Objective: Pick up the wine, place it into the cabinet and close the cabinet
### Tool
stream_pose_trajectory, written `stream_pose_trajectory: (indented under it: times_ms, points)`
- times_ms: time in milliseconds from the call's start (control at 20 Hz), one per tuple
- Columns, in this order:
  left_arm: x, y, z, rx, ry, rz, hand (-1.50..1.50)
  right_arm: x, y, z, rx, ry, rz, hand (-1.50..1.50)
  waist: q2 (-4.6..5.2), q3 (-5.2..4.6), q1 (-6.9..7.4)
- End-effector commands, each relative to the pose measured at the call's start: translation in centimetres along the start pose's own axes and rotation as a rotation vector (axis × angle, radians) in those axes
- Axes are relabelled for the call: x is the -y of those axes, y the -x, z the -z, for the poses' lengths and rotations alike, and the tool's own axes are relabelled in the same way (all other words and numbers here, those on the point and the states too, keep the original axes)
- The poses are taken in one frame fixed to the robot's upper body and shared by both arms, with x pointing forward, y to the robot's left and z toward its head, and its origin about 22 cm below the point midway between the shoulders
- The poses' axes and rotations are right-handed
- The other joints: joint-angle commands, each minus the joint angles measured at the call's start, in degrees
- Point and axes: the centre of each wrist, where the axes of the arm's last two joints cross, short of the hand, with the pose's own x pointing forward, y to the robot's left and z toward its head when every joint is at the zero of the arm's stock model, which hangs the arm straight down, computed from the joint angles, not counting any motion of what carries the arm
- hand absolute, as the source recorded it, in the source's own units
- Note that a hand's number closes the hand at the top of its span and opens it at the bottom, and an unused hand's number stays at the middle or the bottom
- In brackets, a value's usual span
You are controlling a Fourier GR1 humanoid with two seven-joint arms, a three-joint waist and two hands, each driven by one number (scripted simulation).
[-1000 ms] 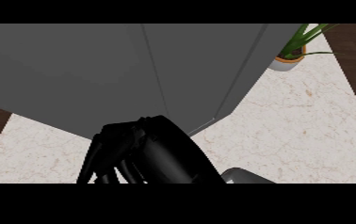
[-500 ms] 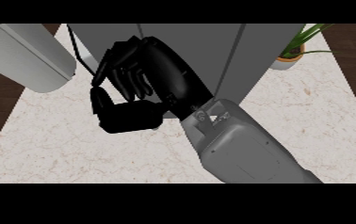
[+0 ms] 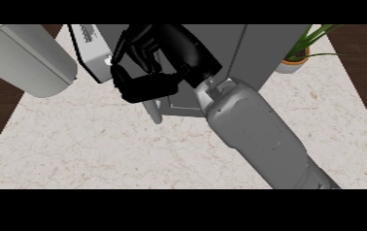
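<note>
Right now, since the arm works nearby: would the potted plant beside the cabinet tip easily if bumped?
Probably: the potted plant has long leaves rising well above a small pot, so it looks top-heavy. It is likely light and might slide on the smooth counter. The right hand is well apart from it.

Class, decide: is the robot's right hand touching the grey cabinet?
Cannot tell. In the head view the right hand overlaps the cabinet, but looking steeply down shows neither contact nor gap.

Matt grey cabinet (image 3: 258,50); speckled, marble-like counter (image 3: 108,152); glossy black robot hand (image 3: 161,55).
</note>
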Motion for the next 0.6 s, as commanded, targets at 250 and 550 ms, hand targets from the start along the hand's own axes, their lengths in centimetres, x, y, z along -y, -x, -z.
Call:
stream_pose_trajectory:
  times_ms: [250, 550]
  points:
    - [1.5, 1.6, 1.5, 0.018, 0.009, -0.005, -1.50, 6.7, 3.5, 0.9, -0.060, 0.157, -0.093, 1.50, 1.68, 0.48, -0.27]
    - [1.8, 3.2, 2.1, -0.008, -0.030, -0.020, -1.50, 7.9, 4.0, 0.0, -0.034, 0.161, -0.091, 1.50, 1.71, 0.47, -1.54]
